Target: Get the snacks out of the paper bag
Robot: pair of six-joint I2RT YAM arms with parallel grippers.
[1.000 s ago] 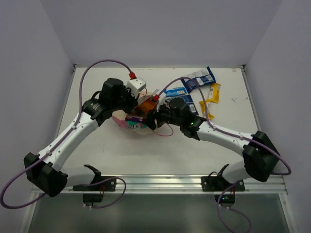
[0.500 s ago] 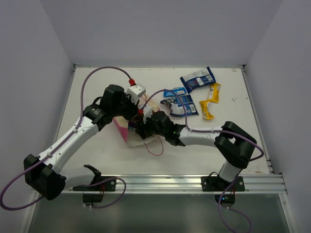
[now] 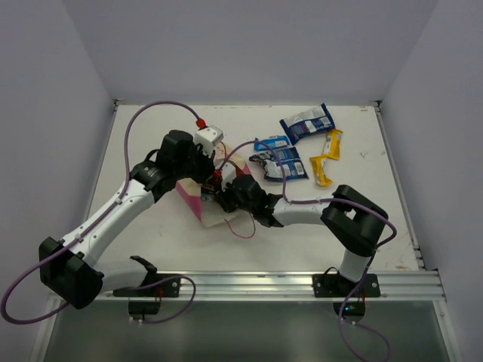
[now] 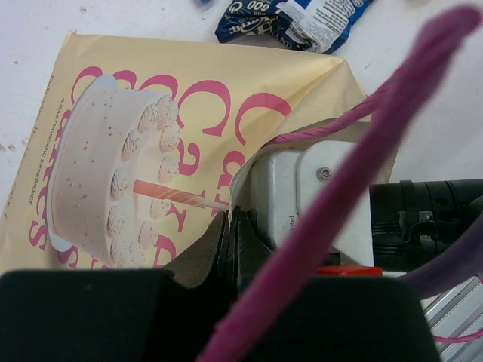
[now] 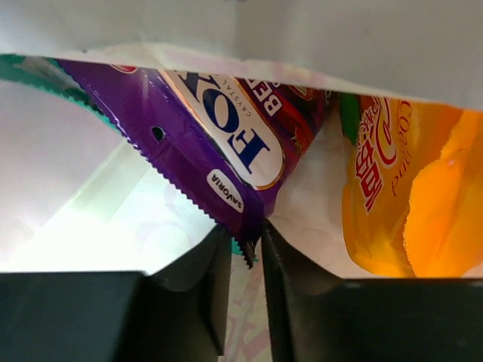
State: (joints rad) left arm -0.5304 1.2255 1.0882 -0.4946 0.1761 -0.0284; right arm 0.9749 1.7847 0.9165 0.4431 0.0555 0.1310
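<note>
Nearest, right pincer: reaching into the bag's mouth, tips nearly together and pinching the lower corner of the purple packet.
Inside the bag: orange packet just right of the purple one; a teal-green edge shows behind it.
Paper bag: lying on its side on the table, between the two arms, with the cream cake-print front facing up.
Left pincer: clamped tight on the bag's rim.
Beyond the bag: two blue-and-white packets lie touching each other on the table.
Yellow packet: just right of that pair.
Farthest: third blue-and-white packet, near the back edge.
</note>
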